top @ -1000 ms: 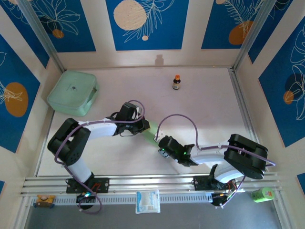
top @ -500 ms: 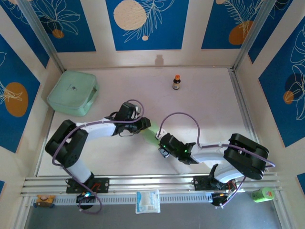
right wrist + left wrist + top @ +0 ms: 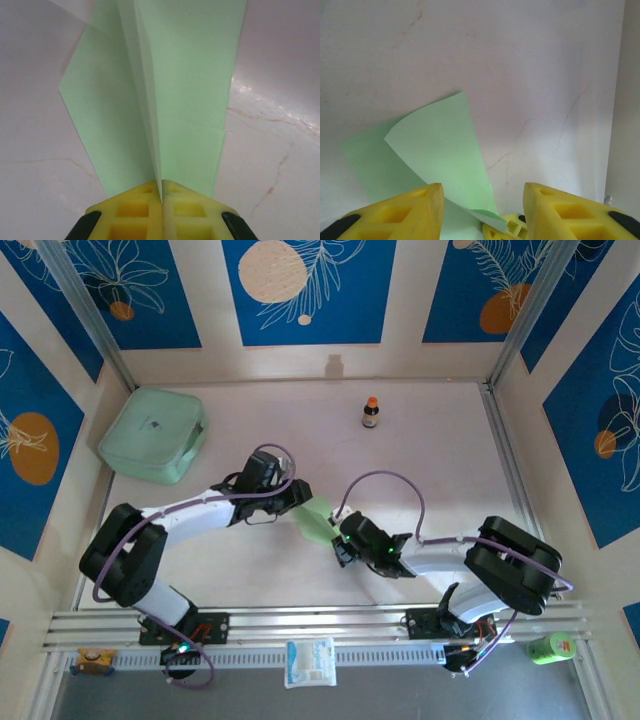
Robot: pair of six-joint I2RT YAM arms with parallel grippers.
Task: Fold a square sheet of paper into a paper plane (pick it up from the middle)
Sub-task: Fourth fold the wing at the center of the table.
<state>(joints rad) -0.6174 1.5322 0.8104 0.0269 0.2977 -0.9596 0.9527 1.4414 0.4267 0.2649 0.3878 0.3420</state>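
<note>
Lime-green paper plane point(image 3: 316, 521) lies near the middle of the desk point(image 3: 440, 460), half formed, with a centre crease running its length. The right claw point(image 3: 338, 540) sits at its near end. In the right wrist view, the yellow fingers point(image 3: 135, 202) are pressed together on the raised centre fold, and the two wings of the paper plane point(image 3: 175, 90) spread away from them over the pale marbled surface.

The left claw point(image 3: 300, 502) is at the paper's far-left side, just above it. In the left wrist view its two yellow fingers point(image 3: 400, 210) stand spread with a clear gap between them, gripping nothing. The paper point(image 3: 437, 150) lies ahead of and between them, one flap curling up off the desk. A small bit of yellow from the other claw shows low in that gap.

The left arm bends out from its base at the near-left edge, then runs its forearm diagonally to the desk's centre. The right arm folds back at the near-right edge and stretches its forearm low and leftward to meet it, so the two claws face each other across the paper.

A mint-green box point(image 3: 153, 433) sits in the far-left corner, well apart, and a small bottle point(image 3: 371, 412) stands near the far edge.
</note>
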